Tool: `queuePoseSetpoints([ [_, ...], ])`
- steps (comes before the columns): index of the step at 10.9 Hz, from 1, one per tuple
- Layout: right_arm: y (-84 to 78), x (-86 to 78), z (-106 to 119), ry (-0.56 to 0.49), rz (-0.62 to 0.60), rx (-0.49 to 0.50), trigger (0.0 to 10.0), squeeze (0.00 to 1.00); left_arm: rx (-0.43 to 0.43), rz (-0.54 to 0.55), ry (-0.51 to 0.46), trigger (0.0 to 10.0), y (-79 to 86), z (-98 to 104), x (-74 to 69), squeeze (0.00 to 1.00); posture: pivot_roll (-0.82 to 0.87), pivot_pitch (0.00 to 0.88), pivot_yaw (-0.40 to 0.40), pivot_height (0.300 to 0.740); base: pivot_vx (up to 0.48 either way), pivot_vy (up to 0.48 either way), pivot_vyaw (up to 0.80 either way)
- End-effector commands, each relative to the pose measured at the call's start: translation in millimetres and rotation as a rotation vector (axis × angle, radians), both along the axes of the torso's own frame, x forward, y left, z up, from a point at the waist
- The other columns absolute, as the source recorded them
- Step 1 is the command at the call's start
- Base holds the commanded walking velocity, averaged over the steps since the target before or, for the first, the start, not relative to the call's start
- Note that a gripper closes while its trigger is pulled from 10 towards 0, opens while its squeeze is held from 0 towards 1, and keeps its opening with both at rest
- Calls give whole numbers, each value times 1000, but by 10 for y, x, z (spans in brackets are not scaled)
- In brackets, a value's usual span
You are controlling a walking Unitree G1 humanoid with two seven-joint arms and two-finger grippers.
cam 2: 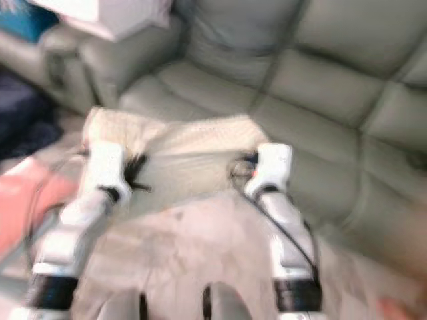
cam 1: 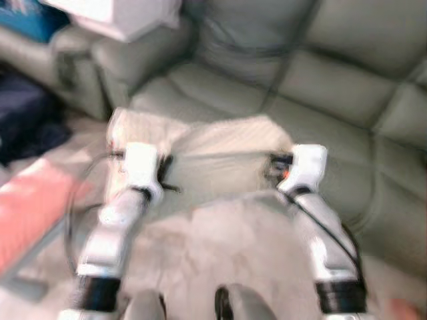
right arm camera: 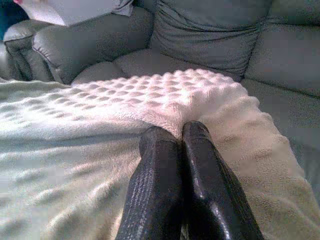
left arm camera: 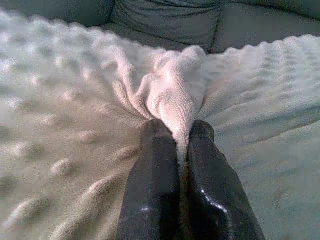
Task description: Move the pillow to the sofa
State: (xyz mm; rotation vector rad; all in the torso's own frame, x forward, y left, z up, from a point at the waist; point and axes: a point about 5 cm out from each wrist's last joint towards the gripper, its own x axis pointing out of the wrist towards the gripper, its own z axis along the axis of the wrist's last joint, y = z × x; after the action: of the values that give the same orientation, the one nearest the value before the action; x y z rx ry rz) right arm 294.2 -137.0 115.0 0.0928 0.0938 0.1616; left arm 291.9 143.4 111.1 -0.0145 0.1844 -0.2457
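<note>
A cream, bumpy-textured pillow [cam 1: 213, 150] hangs between my two arms in front of a grey-green leather sofa [cam 1: 320, 87]. My left gripper [left arm camera: 182, 142] is shut on a bunched fold of the pillow's fabric near its left side. On the right side, my right gripper [right arm camera: 179, 135] is shut on the pillow's edge. In the eye views both black grippers hold the pillow, the left [cam 1: 141, 163] and the right [cam 1: 303, 163]. The pillow's far edge lies over the sofa's seat cushion [cam 2: 200, 87].
A sofa armrest [cam 1: 113, 53] stands at the left with a white object [cam 1: 120, 13] on top. A dark heap [cam 1: 27, 120] and a pink surface [cam 1: 33, 207] lie left on the floor. The head views are blurred.
</note>
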Motion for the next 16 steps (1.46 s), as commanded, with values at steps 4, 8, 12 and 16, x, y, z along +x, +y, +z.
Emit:
queuePoseSetpoints([
  [4,-172,17,63,-35,-59,-21,10000,0,-27,-48,-60,10000,-76,91,-39,0,-23,124,-78,740,0,-113,-533],
  [8,-175,17,58,-25,-64,-16,10000,0,-37,-50,-66,10000,-67,105,-40,0,-27,131,-78,740,0,-480,-167],
  [12,-204,55,87,-34,-73,-20,10000,0,-38,-40,-60,10000,-67,107,16,0,-39,152,-75,740,0,-170,-222],
  [16,-171,10,59,-27,-71,-12,10000,0,-55,-67,-75,10000,-49,111,-1,0,-39,152,-70,740,0,0,0],
])
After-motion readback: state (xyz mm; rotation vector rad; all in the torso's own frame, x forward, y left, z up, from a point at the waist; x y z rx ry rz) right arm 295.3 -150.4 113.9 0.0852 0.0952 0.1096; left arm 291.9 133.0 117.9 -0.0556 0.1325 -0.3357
